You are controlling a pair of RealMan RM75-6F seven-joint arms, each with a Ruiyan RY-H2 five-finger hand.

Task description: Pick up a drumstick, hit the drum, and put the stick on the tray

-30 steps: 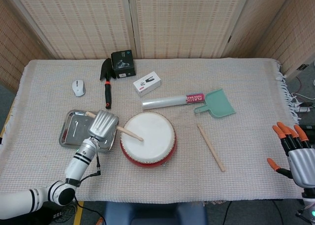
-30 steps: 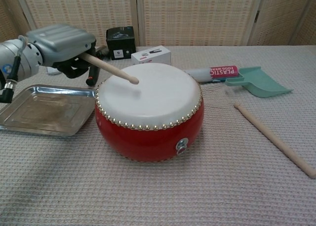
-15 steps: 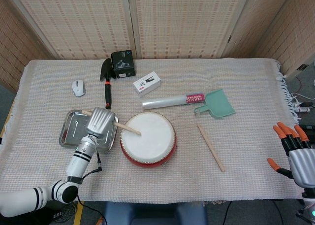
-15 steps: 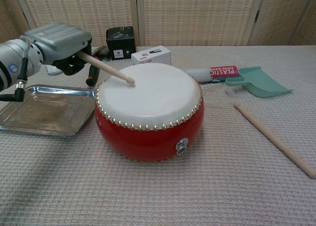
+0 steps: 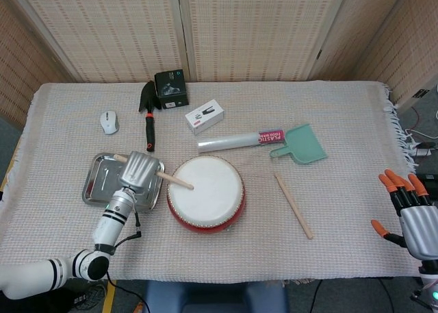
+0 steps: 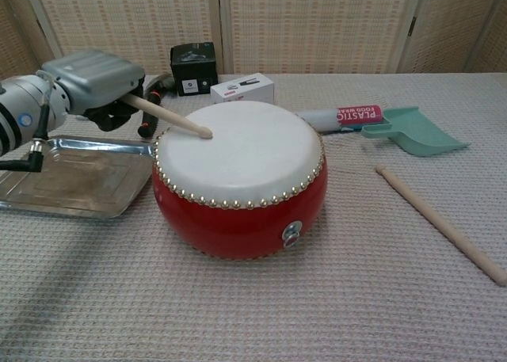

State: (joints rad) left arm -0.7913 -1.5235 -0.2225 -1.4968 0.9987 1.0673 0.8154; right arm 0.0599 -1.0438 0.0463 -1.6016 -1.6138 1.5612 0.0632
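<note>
A red drum (image 5: pixel 205 194) (image 6: pixel 239 176) with a white skin stands at the table's front middle. My left hand (image 5: pixel 140 173) (image 6: pixel 93 77) grips a wooden drumstick (image 5: pixel 171 181) (image 6: pixel 167 117) just left of the drum, over the right end of the metal tray (image 5: pixel 98 181) (image 6: pixel 55 184). The stick's tip lies over the left part of the skin; touching or just above, I cannot tell. A second drumstick (image 5: pixel 293 205) (image 6: pixel 439 222) lies on the cloth right of the drum. My right hand (image 5: pixel 408 214) hangs open off the table's right edge.
Behind the drum lie a plastic-wrap roll (image 5: pixel 236 142), a teal dustpan (image 5: pixel 301 145), a white box (image 5: pixel 204 116), a black box (image 5: pixel 170 88), a black trowel with a red-banded black handle (image 5: pixel 148 118) and a white mouse (image 5: pixel 109 122).
My left hand has drawn back to the left with the drumstick, so the tip has slid from the middle of the skin toward its left edge. The right hand has stayed put.
</note>
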